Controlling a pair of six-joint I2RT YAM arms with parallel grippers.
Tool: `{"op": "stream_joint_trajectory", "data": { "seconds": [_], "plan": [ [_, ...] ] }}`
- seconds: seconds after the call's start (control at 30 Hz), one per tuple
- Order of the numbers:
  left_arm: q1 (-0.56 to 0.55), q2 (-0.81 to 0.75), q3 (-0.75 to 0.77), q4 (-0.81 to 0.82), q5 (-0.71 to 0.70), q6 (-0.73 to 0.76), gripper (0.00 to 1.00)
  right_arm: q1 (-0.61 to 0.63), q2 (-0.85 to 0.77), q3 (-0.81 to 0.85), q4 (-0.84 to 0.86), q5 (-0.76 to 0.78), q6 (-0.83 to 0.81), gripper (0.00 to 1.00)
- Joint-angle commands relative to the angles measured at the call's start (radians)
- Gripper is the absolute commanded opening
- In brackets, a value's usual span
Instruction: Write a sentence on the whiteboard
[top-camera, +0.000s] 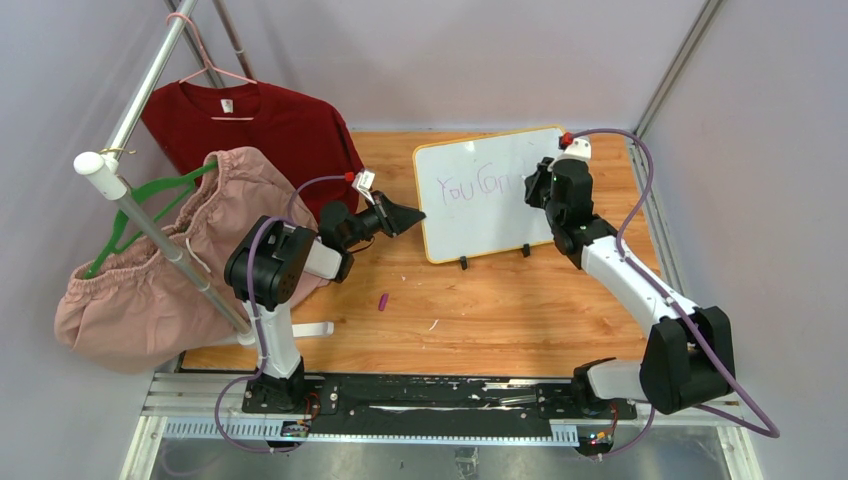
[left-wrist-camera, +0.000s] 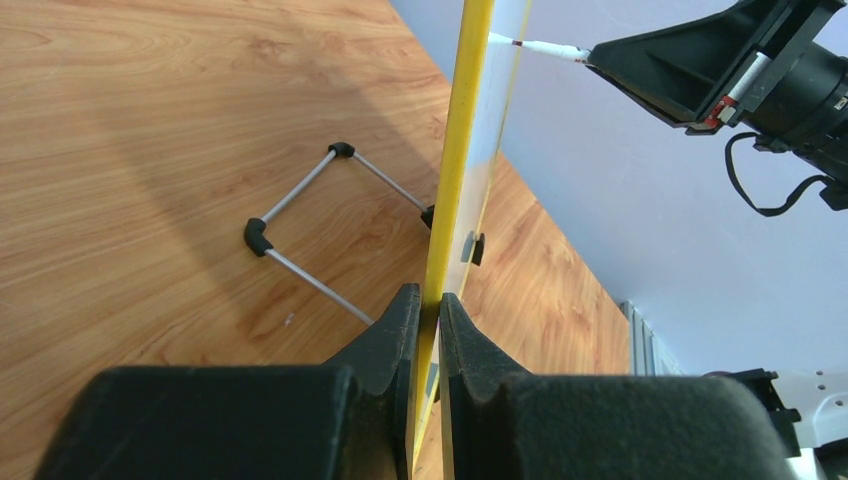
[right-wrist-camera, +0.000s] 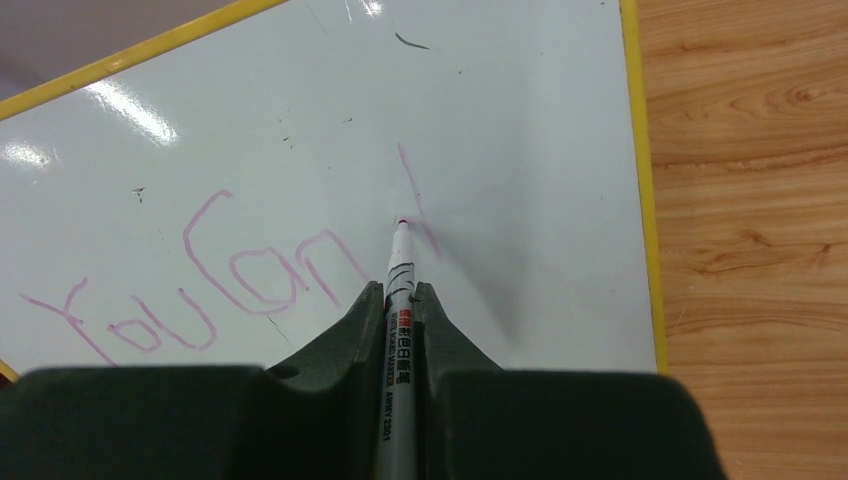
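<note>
"Right wrist view: what is the right pincer doing?"

"It pinches a marker between its two fingers. The barrel runs straight out ahead, and its tip touches the board."

"Where is the sentence from there?"

"Mostly to the left of the tip: purple letters reading roughly 'You can'. One slanted purple stroke passes just right of the tip. Beyond the board's yellow right edge lies the table."

"And the left pincer?"

"Pressed together on the board's yellow frame, one finger on each face. From its camera the board is seen edge-on and standing upright. A wire stand rests on the wood to the left of the fingers. Ahead and to the right, the marker meets the board's face."

"Does the top view agree?"

"Yes. The left pincer grips the board's left edge and the right pincer reaches the face near its right edge. Behind the left arm, a red shirt and pink shorts hang on a rail."
</note>
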Motion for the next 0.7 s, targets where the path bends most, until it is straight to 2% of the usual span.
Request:
{"op": "stream_joint_trajectory", "data": {
  "seconds": [0.0, 0.67],
  "plan": [
    [-0.013, -0.027, -0.012, 0.020, 0.011, 0.012, 0.00, -0.003, 0.016, 0.019, 0.009, -0.038, 0.002, 0.00],
    [-0.013, -0.034, -0.013, 0.022, 0.010, 0.015, 0.00, -0.002, -0.023, -0.074, -0.023, -0.008, -0.012, 0.00]
  ]
}}
